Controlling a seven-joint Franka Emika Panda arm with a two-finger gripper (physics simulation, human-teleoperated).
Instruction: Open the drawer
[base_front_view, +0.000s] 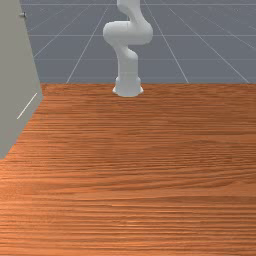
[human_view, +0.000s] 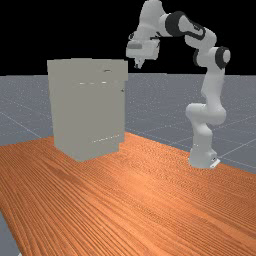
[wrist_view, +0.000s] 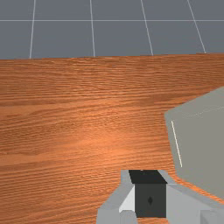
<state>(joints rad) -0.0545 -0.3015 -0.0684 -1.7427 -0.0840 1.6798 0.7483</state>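
The approach seems the step in hand: the pincer (human_view: 139, 64) hangs up near the top of the cabinet (human_view: 87, 110), off its side towards the arm (human_view: 206, 114) — whether it is clenched or released I cannot tell. The drawer is probably in that side, below the pincer, though its outline can't be made out; a small dark knob (human_view: 122, 90), likely its handle, sits lower than the pincer. Next calls for lowering and lining up there — then gripping and pulling away from the cabinet.
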